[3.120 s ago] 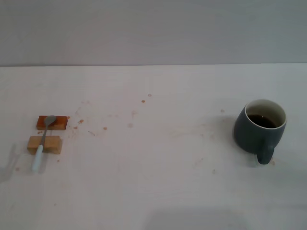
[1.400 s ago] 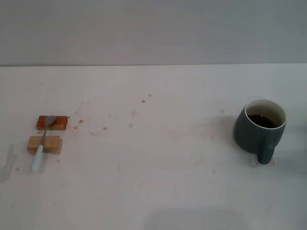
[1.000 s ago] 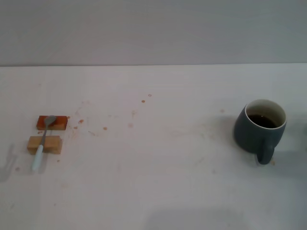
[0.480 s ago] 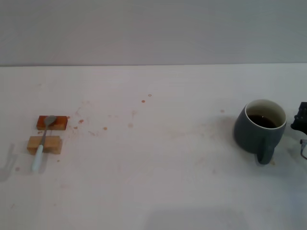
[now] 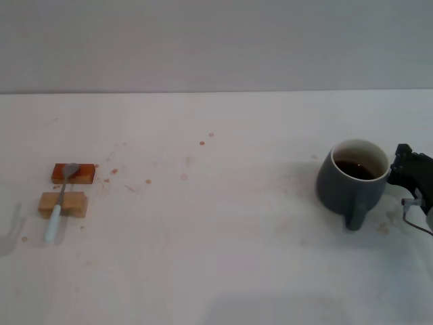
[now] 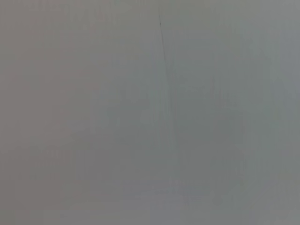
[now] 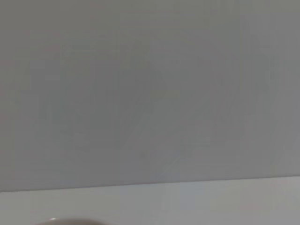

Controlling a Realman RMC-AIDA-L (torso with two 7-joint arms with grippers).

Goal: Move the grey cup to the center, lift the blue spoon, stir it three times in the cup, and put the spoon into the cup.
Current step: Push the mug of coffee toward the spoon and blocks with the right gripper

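Grey cup [image 5: 353,181] touching the edge-cropped right gripper [image 5: 411,177], jaw state unclear; left gripper unseen

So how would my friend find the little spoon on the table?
Look at the white table, over on the robot's left side. Two small blocks sit there, an orange-brown block and a tan block. The blue spoon lies across both: it is the only slim thing, with a pale blue handle.
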